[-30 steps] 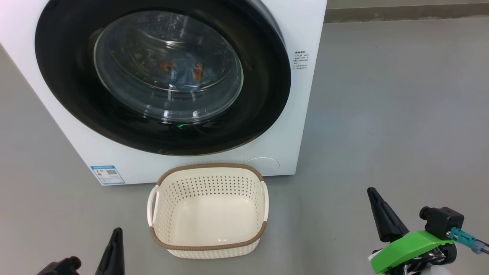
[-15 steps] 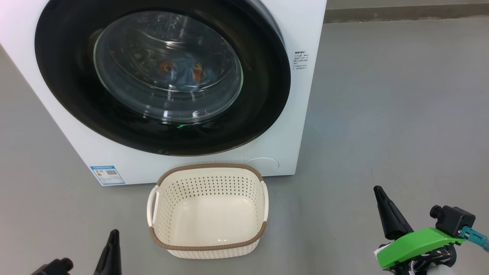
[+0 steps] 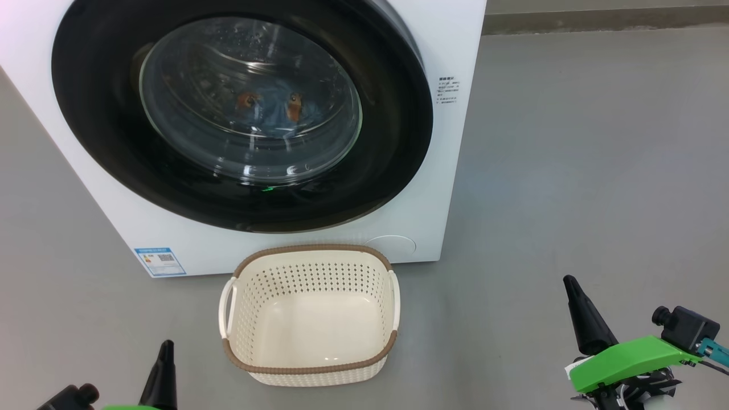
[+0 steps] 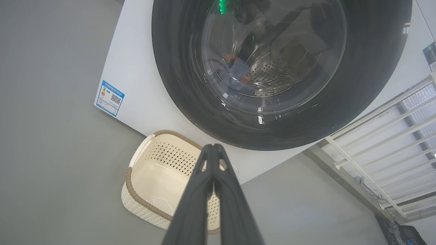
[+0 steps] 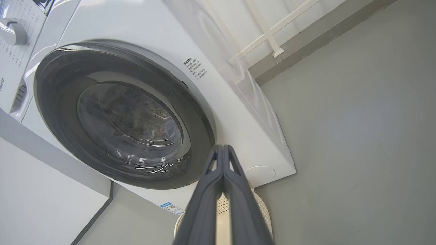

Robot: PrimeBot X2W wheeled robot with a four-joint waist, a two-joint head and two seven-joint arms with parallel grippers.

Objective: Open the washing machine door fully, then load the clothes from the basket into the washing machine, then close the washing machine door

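Note:
The washing machine (image 3: 450, 45) stands ahead with its round black-rimmed door (image 3: 393, 142) shut flat against the front. Through the glass bowl I see the blue clothes (image 3: 273, 108) with orange figures lying in the drum, the same clothes (image 4: 236, 69) showing in the left wrist view. The cream basket (image 3: 310, 373) sits on the floor before the machine, with nothing in it. My left gripper (image 3: 165, 348) is low at the lower left, shut, holding nothing. My right gripper (image 3: 568, 283) hangs at the lower right, shut and empty, well clear of the door (image 5: 201, 112).
Grey floor (image 3: 569, 171) stretches to the right of the machine. A blue label (image 3: 159, 261) marks the machine's lower left corner. A white railing (image 4: 385, 136) stands beside the machine in the left wrist view. A wall base (image 3: 598, 20) runs along the back.
Both grippers have drawn back toward the bottom corners, the right one sliding slightly right, the left one slightly left. Door, basket and clothes stay as they were.

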